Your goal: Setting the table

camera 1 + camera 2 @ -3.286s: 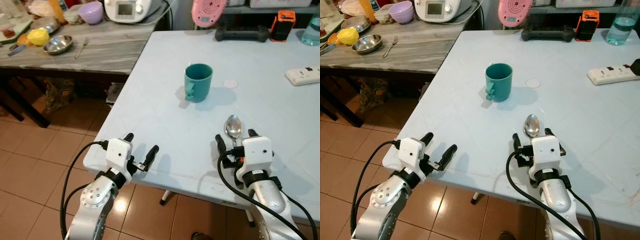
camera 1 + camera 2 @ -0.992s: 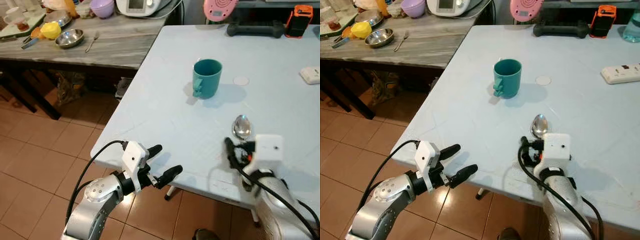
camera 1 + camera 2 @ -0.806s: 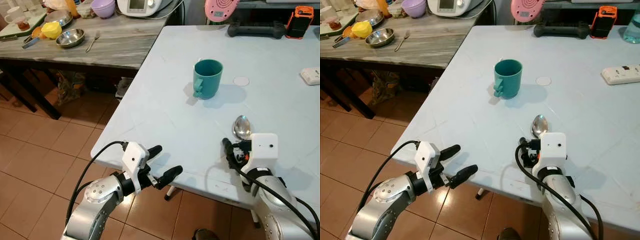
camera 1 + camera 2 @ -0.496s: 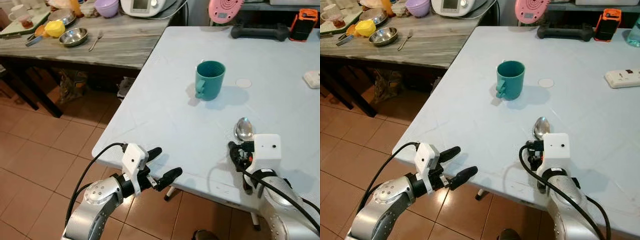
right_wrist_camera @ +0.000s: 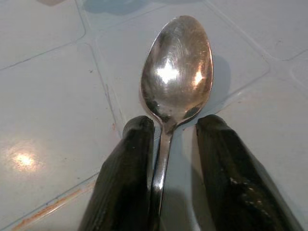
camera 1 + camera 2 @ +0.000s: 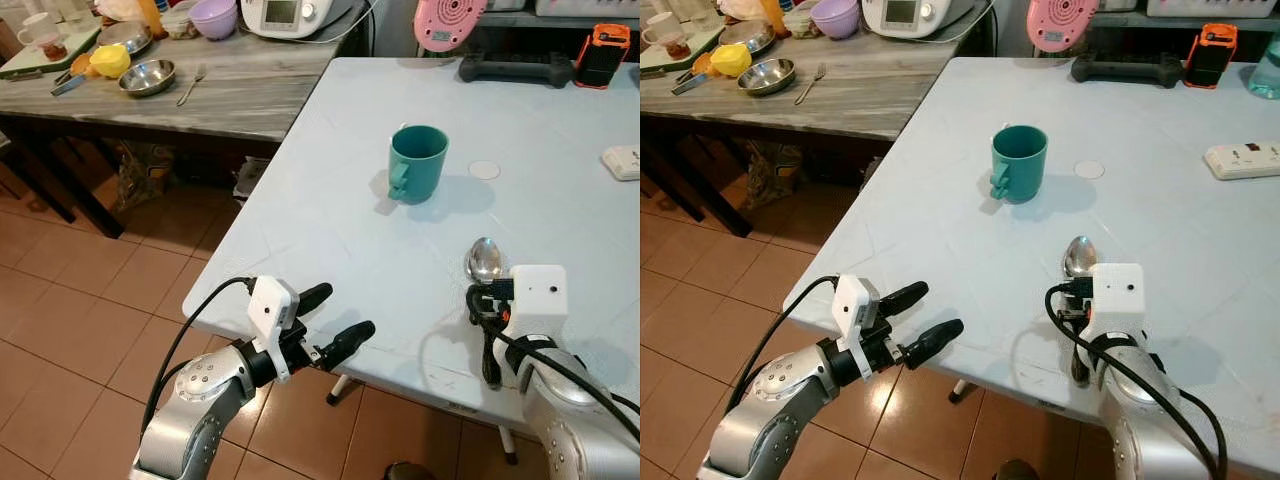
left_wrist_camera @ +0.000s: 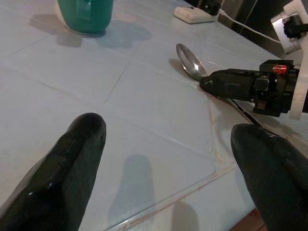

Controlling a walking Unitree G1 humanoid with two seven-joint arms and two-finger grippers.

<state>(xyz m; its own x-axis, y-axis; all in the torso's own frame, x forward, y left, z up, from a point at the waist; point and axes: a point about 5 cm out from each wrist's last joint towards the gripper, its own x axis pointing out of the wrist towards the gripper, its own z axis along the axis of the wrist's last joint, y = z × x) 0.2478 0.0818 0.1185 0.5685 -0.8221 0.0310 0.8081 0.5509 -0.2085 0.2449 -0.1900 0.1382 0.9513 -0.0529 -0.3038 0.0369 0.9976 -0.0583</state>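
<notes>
A steel spoon lies on the pale blue table, bowl pointing toward the teal mug. My right gripper sits over the spoon's handle near the table's front edge. Its two fingers are drawn in close on either side of the handle, and one finger touches it. My left gripper hangs open just off the table's front left corner with nothing between its fingers. The left wrist view looks across the tabletop at the spoon and the right gripper's finger beside it.
A small white disc lies right of the mug. A power strip, an orange device and a pink object sit at the back. A wooden side table to the left holds a steel bowl and a fork.
The right gripper's fingers have narrowed around the spoon handle since 3.3 s ago. The left gripper has lifted slightly and turned to the right. The camera view has shifted a little.
</notes>
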